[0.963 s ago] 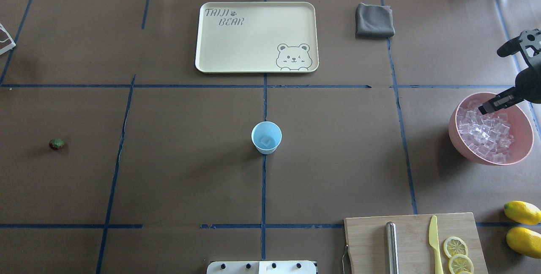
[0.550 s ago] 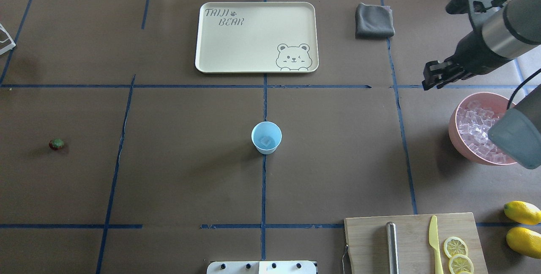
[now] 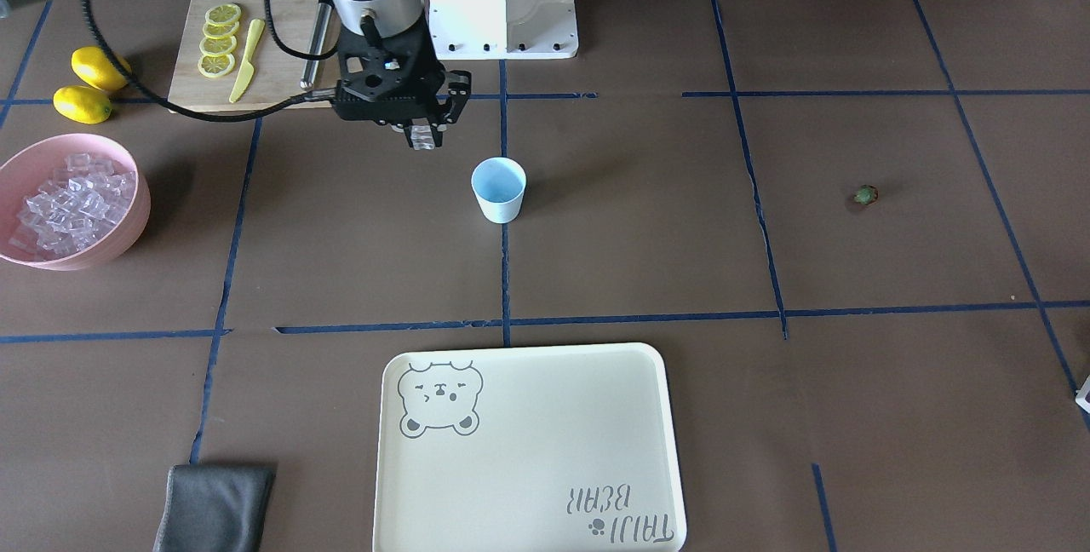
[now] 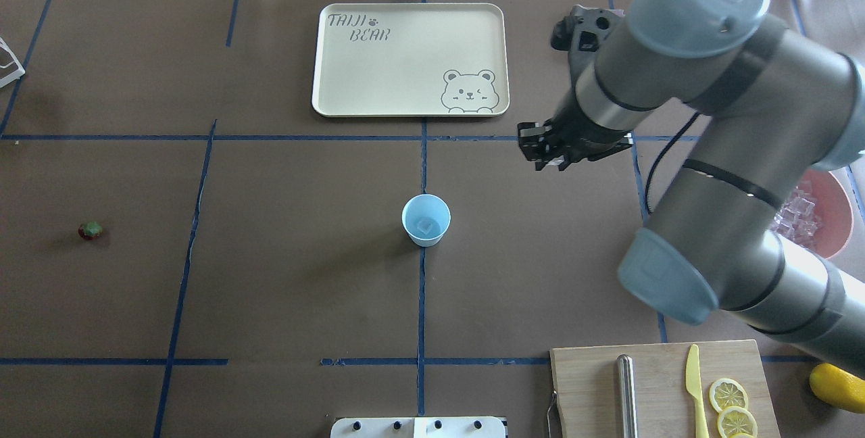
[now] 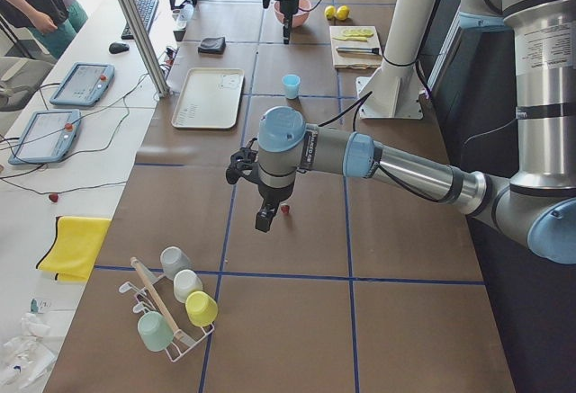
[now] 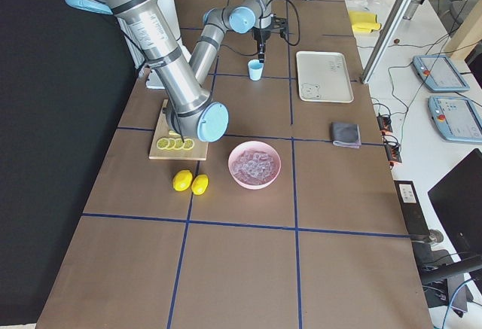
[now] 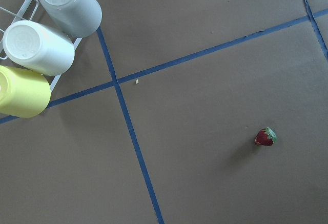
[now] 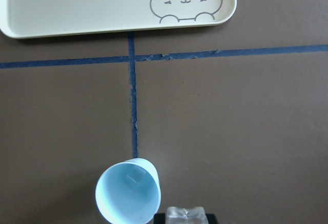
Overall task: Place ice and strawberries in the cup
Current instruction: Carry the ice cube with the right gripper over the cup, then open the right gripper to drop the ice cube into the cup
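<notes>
Now, my right gripper (image 3: 423, 138): clenched on one ice cube (image 8: 185, 214).
cup (image 8: 128, 196): just left of my cube, mouth up; I'd shift left.

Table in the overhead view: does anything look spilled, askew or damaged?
Nothing is spilled. The cup stands upright with one ice cube inside, and no loose ice shows on the table. The strawberry and the lemons lie loose on the bare table, far from the cup, and the blue tape is frayed in places.
</notes>
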Available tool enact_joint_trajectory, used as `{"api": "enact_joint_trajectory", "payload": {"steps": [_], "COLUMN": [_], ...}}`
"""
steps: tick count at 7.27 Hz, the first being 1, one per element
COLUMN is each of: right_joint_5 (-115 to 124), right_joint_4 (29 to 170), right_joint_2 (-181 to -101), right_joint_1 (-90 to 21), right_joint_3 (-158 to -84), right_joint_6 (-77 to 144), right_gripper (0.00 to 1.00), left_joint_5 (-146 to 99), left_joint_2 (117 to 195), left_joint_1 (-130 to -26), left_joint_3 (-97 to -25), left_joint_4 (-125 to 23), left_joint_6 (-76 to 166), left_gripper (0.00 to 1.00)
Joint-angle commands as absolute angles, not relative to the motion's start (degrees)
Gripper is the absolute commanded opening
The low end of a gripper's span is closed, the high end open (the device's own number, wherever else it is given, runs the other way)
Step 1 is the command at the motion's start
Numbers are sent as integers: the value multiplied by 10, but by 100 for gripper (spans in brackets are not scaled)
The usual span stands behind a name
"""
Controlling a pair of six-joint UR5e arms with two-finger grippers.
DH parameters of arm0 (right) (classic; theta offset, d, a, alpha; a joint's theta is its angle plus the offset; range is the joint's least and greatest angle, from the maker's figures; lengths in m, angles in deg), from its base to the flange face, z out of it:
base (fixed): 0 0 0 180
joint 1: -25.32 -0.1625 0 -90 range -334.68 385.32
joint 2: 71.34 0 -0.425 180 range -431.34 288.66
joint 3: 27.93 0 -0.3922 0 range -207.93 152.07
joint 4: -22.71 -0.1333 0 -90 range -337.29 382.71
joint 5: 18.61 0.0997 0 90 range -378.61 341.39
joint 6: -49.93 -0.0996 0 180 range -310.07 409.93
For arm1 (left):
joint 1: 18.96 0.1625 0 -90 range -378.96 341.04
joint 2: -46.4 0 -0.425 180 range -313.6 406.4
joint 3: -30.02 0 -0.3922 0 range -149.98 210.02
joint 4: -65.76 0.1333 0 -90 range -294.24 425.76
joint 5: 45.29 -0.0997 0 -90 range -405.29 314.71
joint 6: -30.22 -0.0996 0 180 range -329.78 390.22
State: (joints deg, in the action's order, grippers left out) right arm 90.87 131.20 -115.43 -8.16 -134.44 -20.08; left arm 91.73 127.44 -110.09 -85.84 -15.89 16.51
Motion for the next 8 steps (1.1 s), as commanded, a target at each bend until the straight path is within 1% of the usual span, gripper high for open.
{"api": "enact_joint_trajectory", "payload": {"steps": [1, 2, 3, 8], "right_joint_5": [860, 840, 831, 832], "right_joint_4": [1270, 1229, 1227, 1245], "right_joint_2": [-1081, -1083, -1087, -1104], "right_joint_1": [-25, -11, -4, -5], "right_joint_3": [-1222, -1186, -1178, -1197], "right_joint_6": [-263, -269, -268, -262], "right_gripper": [0, 0, 0, 0], "left_joint_5": [917, 917, 918, 918], "left_joint_2": [1274, 1274, 1274, 1274], "left_joint_1": [-1100, -1101, -1100, -1101], "left_joint_3": [-861, -861, -861, -862], "left_joint_4": [-158, -158, -158, -159], "left_joint_6": [165, 165, 165, 165], "left_gripper": [100, 100, 100, 100]}}
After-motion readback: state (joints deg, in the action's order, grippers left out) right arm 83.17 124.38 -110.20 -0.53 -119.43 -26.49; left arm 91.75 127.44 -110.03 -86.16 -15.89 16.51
